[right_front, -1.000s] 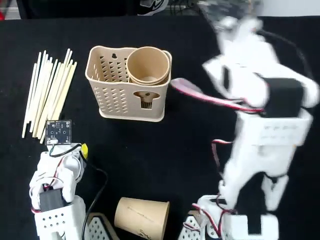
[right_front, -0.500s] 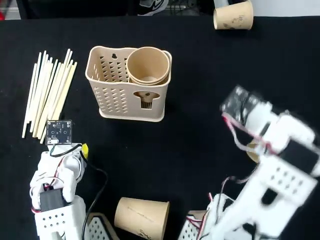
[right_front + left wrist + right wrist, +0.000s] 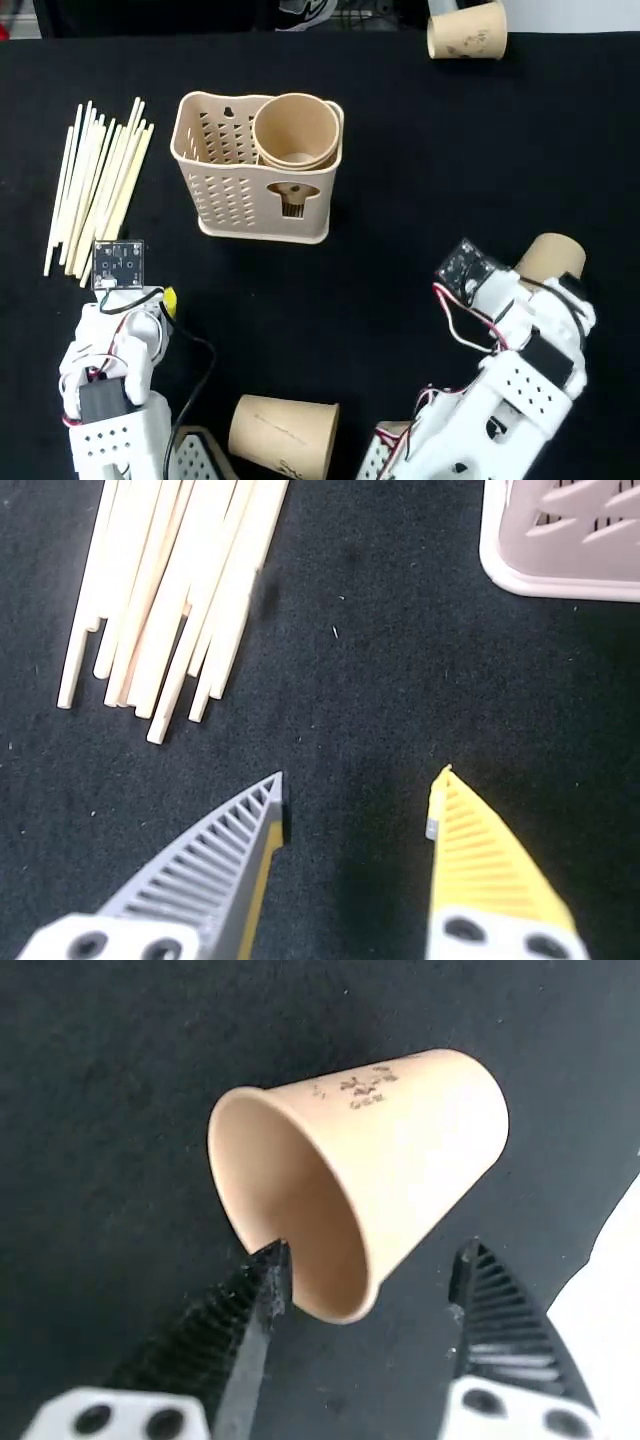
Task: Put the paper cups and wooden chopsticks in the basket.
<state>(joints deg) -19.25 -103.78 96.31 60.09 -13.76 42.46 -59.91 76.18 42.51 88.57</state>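
Note:
A beige perforated basket (image 3: 240, 185) stands left of centre with stacked paper cups (image 3: 296, 130) in its right half. Wooden chopsticks (image 3: 95, 185) (image 3: 175, 590) lie in a loose bundle to its left. My left gripper (image 3: 360, 780) is open over bare cloth, just short of the chopstick ends. A paper cup (image 3: 551, 257) (image 3: 370, 1170) lies on its side at the near right. My right gripper (image 3: 370, 1265) is open at that cup's mouth, one finger at the rim and the other outside the wall. Two more cups lie on their sides, one at the far right (image 3: 466, 32) and one at the near edge (image 3: 285, 435).
A black cloth (image 3: 380, 220) covers the table. The left arm (image 3: 105, 370) sits at the near left and the right arm (image 3: 510, 370) at the near right. The basket corner (image 3: 560, 540) shows ahead of my left gripper. A pale edge (image 3: 615, 1290) lies beside the right cup.
The right arm swung from beyond the basket back to the near right and came down at the cup lying there. The left arm stayed still.

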